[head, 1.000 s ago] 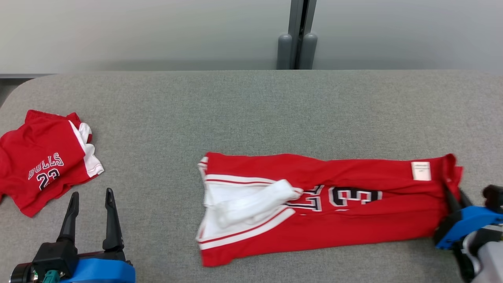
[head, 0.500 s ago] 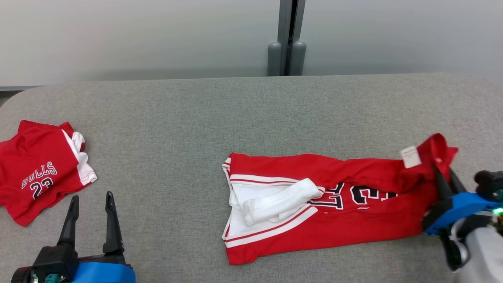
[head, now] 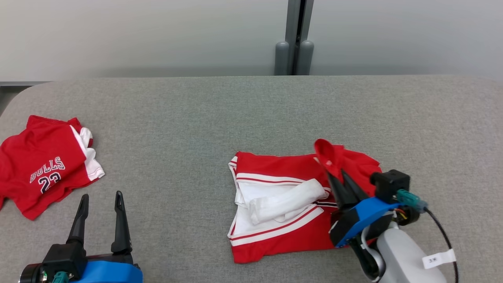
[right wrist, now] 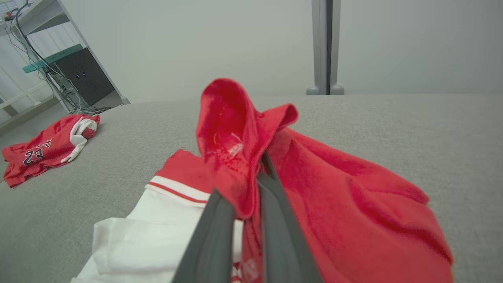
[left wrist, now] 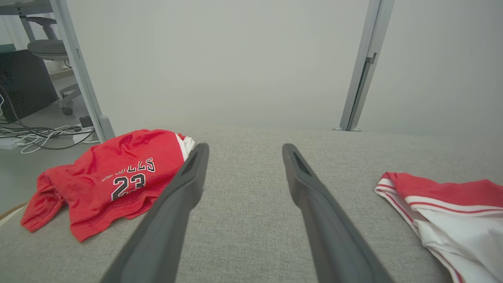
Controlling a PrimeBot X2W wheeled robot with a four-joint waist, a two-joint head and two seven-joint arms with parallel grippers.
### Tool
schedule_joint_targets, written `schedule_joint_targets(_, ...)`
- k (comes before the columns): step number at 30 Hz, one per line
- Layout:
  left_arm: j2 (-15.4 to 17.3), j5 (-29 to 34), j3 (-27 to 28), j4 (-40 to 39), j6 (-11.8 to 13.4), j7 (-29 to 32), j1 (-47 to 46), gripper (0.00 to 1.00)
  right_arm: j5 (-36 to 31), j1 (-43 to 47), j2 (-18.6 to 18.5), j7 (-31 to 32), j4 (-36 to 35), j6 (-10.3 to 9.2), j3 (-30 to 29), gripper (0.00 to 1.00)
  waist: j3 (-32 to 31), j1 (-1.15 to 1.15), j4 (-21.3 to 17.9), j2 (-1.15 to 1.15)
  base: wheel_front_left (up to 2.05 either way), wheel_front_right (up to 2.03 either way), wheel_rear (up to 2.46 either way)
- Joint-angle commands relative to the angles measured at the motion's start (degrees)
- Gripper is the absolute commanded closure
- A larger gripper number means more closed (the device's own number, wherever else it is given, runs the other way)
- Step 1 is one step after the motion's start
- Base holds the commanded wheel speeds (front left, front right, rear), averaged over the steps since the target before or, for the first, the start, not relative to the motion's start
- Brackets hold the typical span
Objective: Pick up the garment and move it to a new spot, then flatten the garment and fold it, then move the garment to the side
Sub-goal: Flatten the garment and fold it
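Head view: right gripper (head: pixel 336 173) clamped on garment (head: pixel 287 240) red edge (up off table (head: pixel 188 118)); left gripper (head: pixel 101 195) spread, well apart.

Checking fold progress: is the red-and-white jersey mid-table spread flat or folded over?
Partly folded: the red-and-white jersey has its right end doubled back, pinched and raised in the right gripper.

— What's where on the table (head: pixel 188 118)?
— The jersey (head: pixel 283 200) lies right of centre, toward the front edge. The other jersey (head: pixel 43 165) sits at the far left, well apart from it.
— And the grippers?
— The left gripper (head: pixel 101 194) is at the front left, just before the other jersey. The right gripper (head: pixel 336 175) is over the jersey's right end, with a fold of it between its fingers.
— Behind?
— A post (head: pixel 294 39) stands beyond the far edge.
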Motion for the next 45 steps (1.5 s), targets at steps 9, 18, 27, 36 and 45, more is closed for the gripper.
schedule_joint_targets(9,-0.03,-0.47,-1.09,0.97,-0.08,-0.26,-1.47,0.00,6.90,-2.75,0.89,-0.77,1.43,0.01,9.99,1.00,0.15,0.00,2.55,0.00,0.00,0.00,0.00)
schedule_joint_targets(18,-0.05,-0.85,-2.23,1.56,-0.08,-0.26,-2.77,0.00,13.85,-7.50,0.86,-2.28,5.22,0.01,18.50,1.00,1.47,0.00,4.45,0.00,0.00,0.00,0.00)
schedule_joint_targets(27,-0.06,-1.45,-2.38,1.85,-0.08,-0.26,-3.33,0.00,15.56,-10.08,0.83,-2.62,8.59,0.01,21.30,0.00,1.78,0.00,3.56,0.00,0.00,0.00,0.00)
schedule_joint_targets(36,-0.07,-1.28,-2.39,1.16,-0.08,-0.26,-2.97,0.00,2.92,-4.74,0.36,-2.61,0.39,0.02,7.40,0.00,0.65,0.00,0.88,0.00,0.00,0.00,0.00)
schedule_joint_targets(45,-0.06,-1.21,-3.38,0.76,-0.08,-0.27,-2.24,0.00,-7.53,8.97,-0.48,-2.62,-16.62,0.01,-10.04,0.00,-0.44,0.00,-0.72,0.00,0.00,0.00,0.00)
